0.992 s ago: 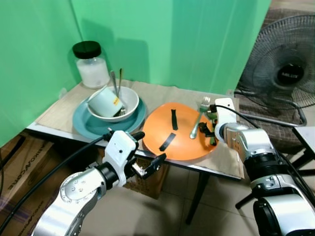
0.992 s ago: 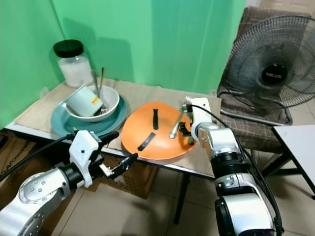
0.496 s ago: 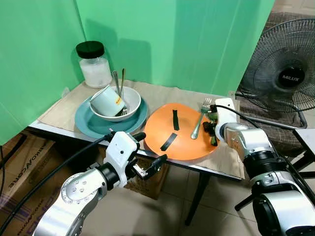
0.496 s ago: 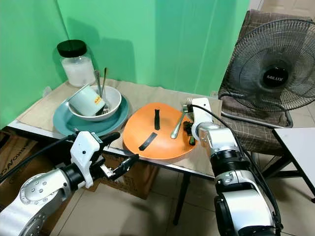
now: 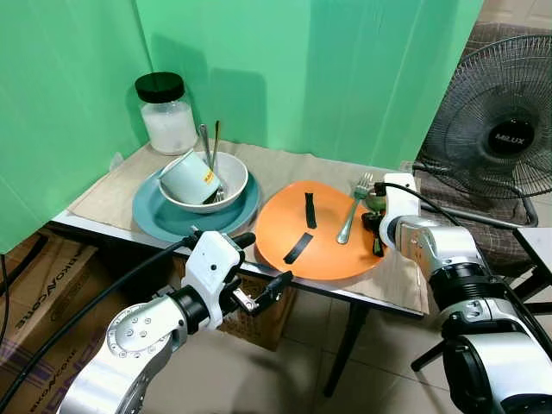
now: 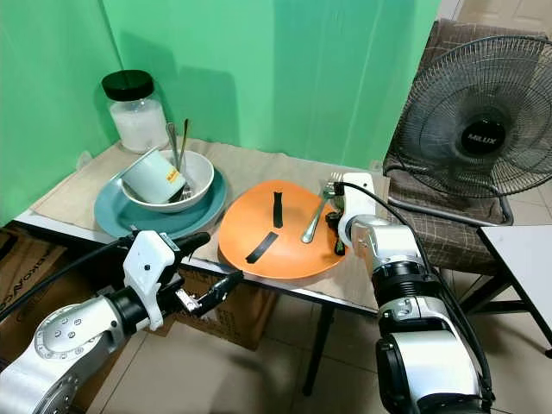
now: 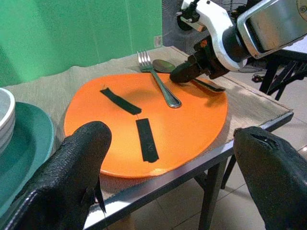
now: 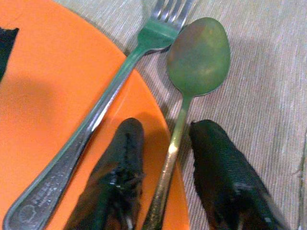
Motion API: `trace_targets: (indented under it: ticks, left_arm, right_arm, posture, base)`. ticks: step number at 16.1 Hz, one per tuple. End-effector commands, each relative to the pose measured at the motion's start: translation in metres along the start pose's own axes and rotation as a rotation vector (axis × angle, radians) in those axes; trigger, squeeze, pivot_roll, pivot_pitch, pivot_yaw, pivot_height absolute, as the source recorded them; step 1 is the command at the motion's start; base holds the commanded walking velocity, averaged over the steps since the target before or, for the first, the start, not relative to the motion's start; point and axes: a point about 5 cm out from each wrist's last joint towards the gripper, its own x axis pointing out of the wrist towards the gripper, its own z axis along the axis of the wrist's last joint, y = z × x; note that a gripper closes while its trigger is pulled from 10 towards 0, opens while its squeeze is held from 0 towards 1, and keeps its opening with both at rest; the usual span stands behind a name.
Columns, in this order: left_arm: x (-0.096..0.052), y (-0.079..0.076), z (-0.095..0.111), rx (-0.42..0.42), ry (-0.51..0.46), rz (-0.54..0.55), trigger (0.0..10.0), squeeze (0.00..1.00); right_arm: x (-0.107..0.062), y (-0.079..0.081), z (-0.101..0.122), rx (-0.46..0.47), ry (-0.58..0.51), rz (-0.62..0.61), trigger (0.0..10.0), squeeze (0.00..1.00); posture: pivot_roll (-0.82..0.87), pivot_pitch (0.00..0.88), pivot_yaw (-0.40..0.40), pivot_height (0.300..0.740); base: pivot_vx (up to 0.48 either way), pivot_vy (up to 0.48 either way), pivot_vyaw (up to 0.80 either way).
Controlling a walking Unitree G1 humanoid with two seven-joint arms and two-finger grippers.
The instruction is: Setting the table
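Right wrist view looks down on the right gripper (image 8: 163,191), its jaws slightly spread on either side of the spoon (image 8: 189,91) handle, seemingly not yet pinching it. That spoon lies at the edge of the orange plate (image 5: 323,233), bowl on the cloth-covered desk (image 5: 276,164), just beside the fork (image 5: 352,207), which rests across the plate's rim. Two black strips mark the plate. The left gripper (image 5: 259,272) hangs in front of the desk's near edge, above the plate's level, jaws spread wide and empty. Left of the plate a teal plate (image 5: 159,216) carries a white bowl (image 5: 228,177) holding a tipped mug (image 5: 185,177) and cutlery. A lidded jar (image 5: 166,112) stands behind.
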Motion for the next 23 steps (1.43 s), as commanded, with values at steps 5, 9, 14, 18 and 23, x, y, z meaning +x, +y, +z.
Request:
trace_targets:
  ticks: [5, 9, 14, 18, 23]
  left_arm:
    - [0.0, -0.001, -0.001, 0.011, 0.015, -0.012, 10.0, 0.0]
    - [0.001, -0.001, -0.001, 0.013, 0.017, -0.017, 10.0, 0.0]
    - [0.001, -0.001, -0.002, 0.012, 0.019, -0.022, 10.0, 0.0]
    - [0.001, 0.001, -0.001, 0.017, 0.017, -0.011, 10.0, 0.0]
    - [0.001, 0.003, -0.001, 0.021, 0.015, 0.001, 10.0, 0.0]
  right_arm:
    - [0.003, -0.005, -0.012, 0.07, 0.068, 0.004, 0.0, 0.0]
    - [0.003, -0.006, -0.011, 0.092, 0.067, 0.006, 0.0, 0.0]
    - [0.002, -0.007, -0.011, 0.094, 0.066, 0.005, 0.0, 0.0]
    - [-0.002, -0.009, 0.004, 0.11, 0.009, -0.003, 0.0, 0.0]
    - [-0.02, -0.014, 0.039, 0.139, -0.119, 0.011, 0.0, 0.0]
  posture:
    - [-0.14, 0.0, 0.003, 0.74]
    - [-0.14, 0.0, 0.008, 0.74]
    - [-0.14, 0.0, 0.007, 0.74]
    - [-0.14, 0.0, 0.002, 0.74]
    - [-0.13, 0.0, -0.001, 0.74]
  base:
    - [0.0, 0.0, 0.0]
    - [0.0, 0.0, 0.0]
    - [0.0, 0.0, 0.0]
    - [0.0, 0.0, 0.0]
    - [0.0, 0.0, 0.0]
